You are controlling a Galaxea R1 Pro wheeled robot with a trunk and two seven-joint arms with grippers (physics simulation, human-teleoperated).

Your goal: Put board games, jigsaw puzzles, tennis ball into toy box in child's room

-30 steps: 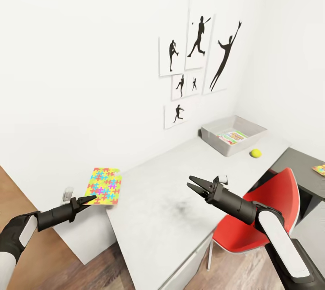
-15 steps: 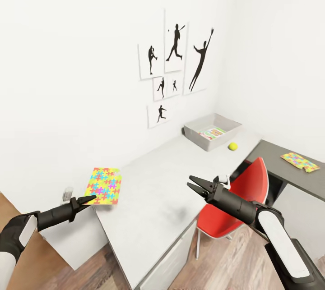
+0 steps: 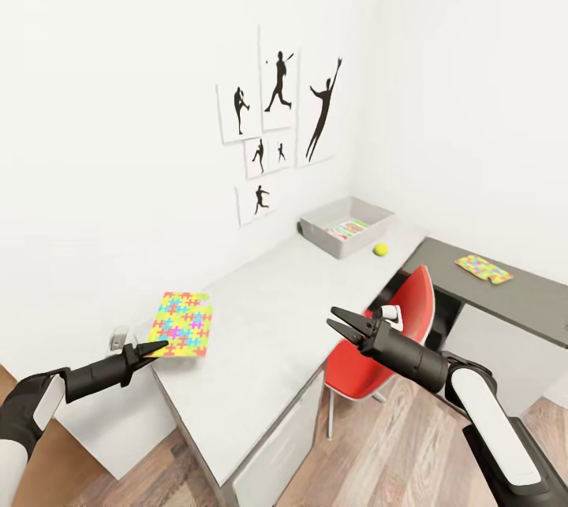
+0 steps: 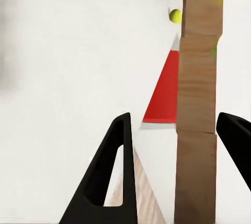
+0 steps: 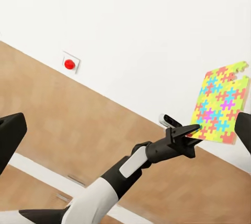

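My left gripper [image 3: 155, 349] is shut on the corner of a bright jigsaw puzzle [image 3: 183, 324], held just off the near end of the table [image 3: 260, 318]. The left wrist view shows that jigsaw puzzle [image 4: 198, 104] edge-on between the gripper's fingers [image 4: 112, 172]. In the right wrist view the puzzle [image 5: 222, 109] hangs at the tip of the left gripper [image 5: 189, 131]. My right gripper [image 3: 341, 326] hovers open and empty over the table's front edge. The toy box [image 3: 317, 223] stands at the far end with a board game [image 3: 347, 229] inside. A tennis ball [image 3: 381, 250] lies beside it. A second jigsaw puzzle [image 3: 483, 268] lies on the dark cabinet top.
A red chair [image 3: 398, 322] is tucked at the table's front, behind my right gripper. Framed silhouette pictures [image 3: 276, 124] hang on the white wall behind the table. Wood-plank floor [image 3: 371, 460] runs below. A red wall button [image 5: 69, 63] appears in the right wrist view.
The whole view has shifted: table, toy box and pictures slid left and farther off, and the second puzzle on the cabinet came into sight. Both arms keep their pose.
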